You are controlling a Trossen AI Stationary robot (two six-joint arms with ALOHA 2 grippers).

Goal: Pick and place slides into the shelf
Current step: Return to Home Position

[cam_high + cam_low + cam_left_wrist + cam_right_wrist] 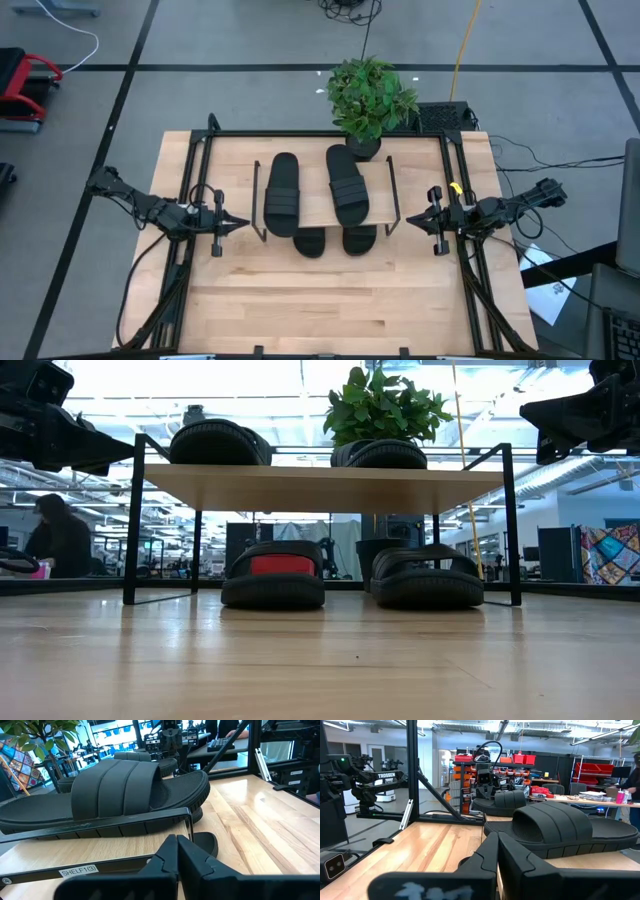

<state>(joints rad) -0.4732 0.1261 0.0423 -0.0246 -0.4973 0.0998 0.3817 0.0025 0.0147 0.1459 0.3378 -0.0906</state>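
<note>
The left gripper [238, 225] and right gripper [412, 222] hang clenched and empty on either side of the shelf [313, 195], which stands on the desk [330, 300] with two black slides [283, 192] on its plank and two more [309, 243] beneath, so placing looks finished and only parking both arms remains.

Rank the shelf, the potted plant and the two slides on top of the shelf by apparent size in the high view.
1. Shelf, widest footprint.
2. Potted plant; its leaves sit nearer the camera, so unsure.
3. Top slide by the left arm and top slide by the right arm: alike, tied.
</note>
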